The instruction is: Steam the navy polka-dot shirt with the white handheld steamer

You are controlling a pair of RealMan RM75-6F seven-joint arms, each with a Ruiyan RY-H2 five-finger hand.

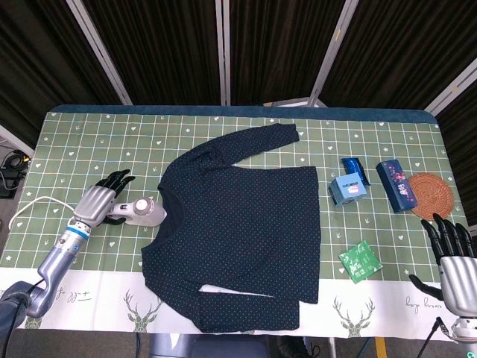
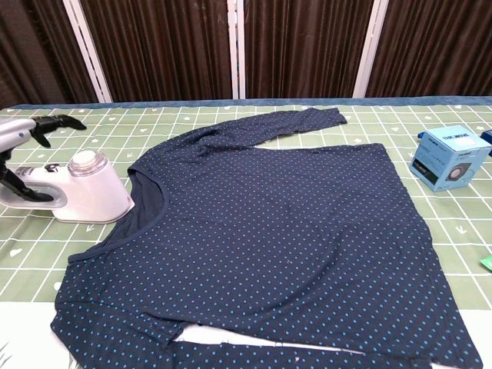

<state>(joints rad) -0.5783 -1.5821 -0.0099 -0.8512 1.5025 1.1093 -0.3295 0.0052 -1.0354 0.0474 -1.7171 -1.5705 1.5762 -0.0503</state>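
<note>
The white steamer [image 1: 141, 212] stands on the table [image 1: 67, 142] just beside the collar of the flat navy shirt [image 1: 238, 224], the left hand [image 1: 100, 201] open over its handle, so steaming seems finished; the right hand [image 1: 451, 257] is open and empty.
</note>
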